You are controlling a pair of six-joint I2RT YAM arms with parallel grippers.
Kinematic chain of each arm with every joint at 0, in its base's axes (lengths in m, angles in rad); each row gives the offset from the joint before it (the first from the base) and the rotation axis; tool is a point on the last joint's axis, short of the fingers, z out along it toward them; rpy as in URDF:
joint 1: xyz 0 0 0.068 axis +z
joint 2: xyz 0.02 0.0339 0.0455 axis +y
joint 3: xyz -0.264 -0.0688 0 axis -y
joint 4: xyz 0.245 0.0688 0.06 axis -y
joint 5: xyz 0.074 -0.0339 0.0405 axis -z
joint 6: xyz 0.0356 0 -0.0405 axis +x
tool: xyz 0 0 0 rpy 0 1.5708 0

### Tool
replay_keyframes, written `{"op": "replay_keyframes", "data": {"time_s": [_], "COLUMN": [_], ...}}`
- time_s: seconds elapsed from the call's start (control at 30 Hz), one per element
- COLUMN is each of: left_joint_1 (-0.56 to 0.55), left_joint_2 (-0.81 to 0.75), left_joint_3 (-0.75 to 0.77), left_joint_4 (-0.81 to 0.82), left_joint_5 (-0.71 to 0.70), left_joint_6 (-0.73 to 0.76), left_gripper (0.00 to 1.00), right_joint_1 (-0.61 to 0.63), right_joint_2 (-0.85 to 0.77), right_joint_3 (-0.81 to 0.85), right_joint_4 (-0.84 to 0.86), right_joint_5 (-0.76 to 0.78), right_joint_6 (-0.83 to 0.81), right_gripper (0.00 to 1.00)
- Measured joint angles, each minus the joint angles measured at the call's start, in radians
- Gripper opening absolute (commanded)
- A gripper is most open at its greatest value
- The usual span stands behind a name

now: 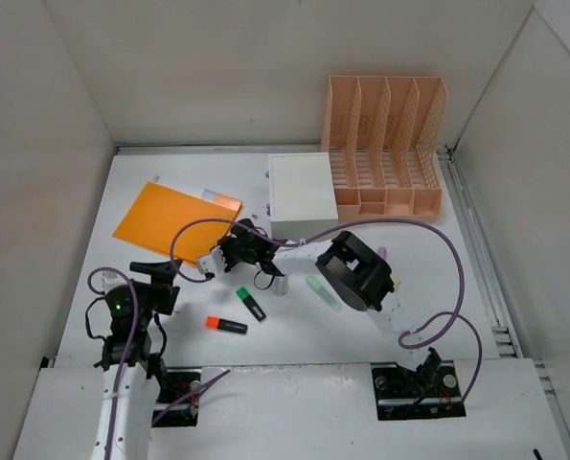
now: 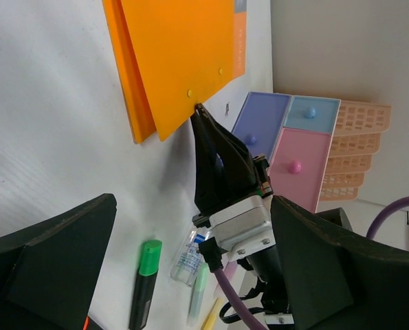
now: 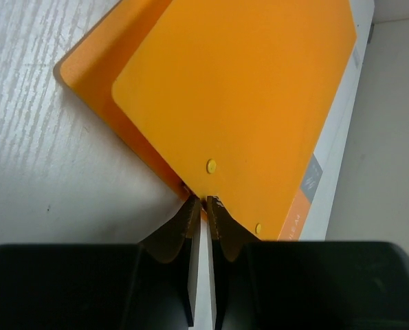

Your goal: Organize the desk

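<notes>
The desk is a white tabletop enclosed by white walls. An orange folder lies at its back left and fills the right wrist view. My right gripper reaches across to the folder's near right corner. Its fingers are nearly together, pinching that corner. The left wrist view shows the same contact. My left gripper is open and empty at the front left, its fingers spread wide and facing the folder.
A green highlighter, an orange highlighter, a small clear bottle and a pale green pen lie mid-desk. A white box with pastel drawers and a peach file organizer stand at the back.
</notes>
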Motion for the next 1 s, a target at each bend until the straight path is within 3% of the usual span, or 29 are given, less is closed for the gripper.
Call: {"op": "replay_keyframes", "data": {"time_s": [0.07, 0.37, 0.5, 0.8, 1.0], "left_joint_1": [0.0, 0.0, 0.0, 0.0, 0.001], "left_joint_2": [-0.016, -0.064, 0.015, 0.38, 0.337], "left_joint_3": [0.0, -0.008, -0.036, -0.026, 0.039], "left_joint_4": [0.003, 0.116, 0.206, 0.505, 0.548], "left_joint_5": [0.0, -0.013, -0.016, -0.031, -0.039], "left_joint_6": [0.0, -0.036, -0.054, -0.08, -0.077], "left_gripper": [0.91, 0.91, 0.92, 0.92, 0.93], "right_joint_1": [0.0, -0.003, -0.004, -0.008, -0.01], "right_joint_2": [-0.004, -0.13, -0.178, -0.19, -0.19], "right_joint_3": [-0.008, -0.013, -0.009, -0.046, -0.055], "right_joint_4": [0.01, 0.008, 0.004, -0.006, -0.011], "right_joint_5": [0.002, 0.008, 0.01, 0.01, 0.011], "right_joint_6": [0.02, 0.203, 0.257, 0.274, 0.273], "right_gripper": [0.0, 0.0, 0.0, 0.0, 0.0]}}
